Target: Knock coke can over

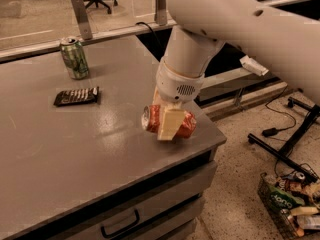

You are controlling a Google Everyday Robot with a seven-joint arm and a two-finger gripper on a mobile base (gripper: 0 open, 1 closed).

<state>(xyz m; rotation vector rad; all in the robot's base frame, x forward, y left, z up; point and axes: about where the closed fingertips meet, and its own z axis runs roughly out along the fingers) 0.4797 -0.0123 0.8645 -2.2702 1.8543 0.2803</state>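
Observation:
The coke can [187, 125], red-orange with a silver top, lies on its side near the front right corner of the grey table [65, 159], its top facing left. My gripper [167, 120] comes down from the white arm [187, 59] and is opening around the can. One cream finger [170, 125] crosses the can's middle in front. The other finger is hidden behind the can. I cannot tell whether the can rests on the tabletop or hangs just above it.
A green-and-silver can [75, 59] stands upright at the back left of the table. A dark wrapped snack bar [76, 96] lies in front of it. The table's right edge is close to the coke can. A basket of litter [292, 204] sits on the floor at the right.

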